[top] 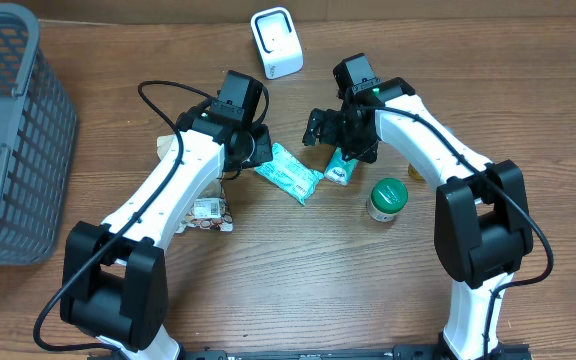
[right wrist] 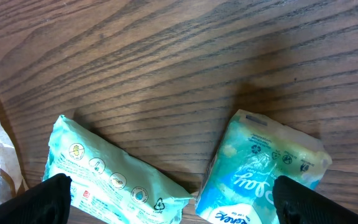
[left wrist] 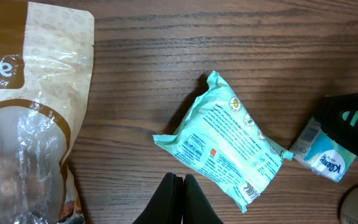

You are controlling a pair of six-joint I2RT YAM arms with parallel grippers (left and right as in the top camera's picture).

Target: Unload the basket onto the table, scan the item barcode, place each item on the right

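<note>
Overhead, the green-lidded jar [top: 387, 198] seems capped, contents hidden; left jaws together, right jaws apart.

A teal wipes packet [right wrist: 110, 180] lies near a tissue pack [right wrist: 260, 168] on the wooden table [right wrist: 166, 62]
</note>
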